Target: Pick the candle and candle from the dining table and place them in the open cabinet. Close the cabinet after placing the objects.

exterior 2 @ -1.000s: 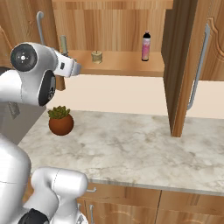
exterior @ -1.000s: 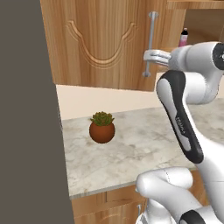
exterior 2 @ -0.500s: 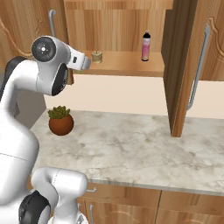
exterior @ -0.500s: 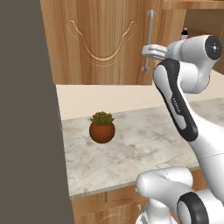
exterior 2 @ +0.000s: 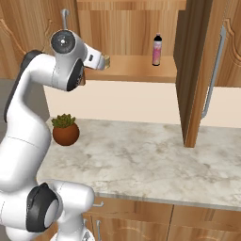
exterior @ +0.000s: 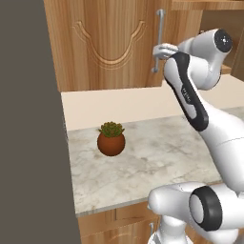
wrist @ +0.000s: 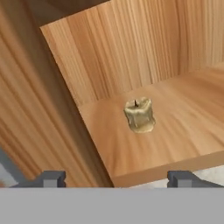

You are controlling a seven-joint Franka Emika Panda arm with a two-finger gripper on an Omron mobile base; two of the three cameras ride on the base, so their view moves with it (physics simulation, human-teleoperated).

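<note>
Item 1, potted succulent [exterior: 111,138]: round brown pot with a green rosette, left of centre in the left base view, standing on the dining table [exterior: 157,162]. Not a task item.

Item 2, cabinet door, partly open and swinging closed: carved curved line, silver bar handle at its right edge, upper middle of the left base view. The cabinet [exterior 2: 136,70] stands open in the right base view, its other door [exterior 2: 200,70] swung out at right.

Item 3, gripper [wrist: 117,178]: two dark tips at lower left and lower right of the hand view, standing wide apart with nothing between them. In the right base view the hand sits at upper left, at the shelf's left end.

Item 4, stubby candle [wrist: 140,114]: golden-tan, short wick, uneven melted rim. It rests upright on the cabinet shelf, centre of the hand view, near the corner where back wall and side wall meet, apart from the tips. Handling, by judgement: light, stiff wax, somewhat slick and easily dented; a grip across the middle of the cylinder suits it best, clear of the soft rim. As it lies, it needs no further hold.

Item 5, pink bottle [exterior 2: 157,49]: dark cap, upright on the same shelf, upper centre-right of the right base view, well apart from the candle. Not a task item.
</note>
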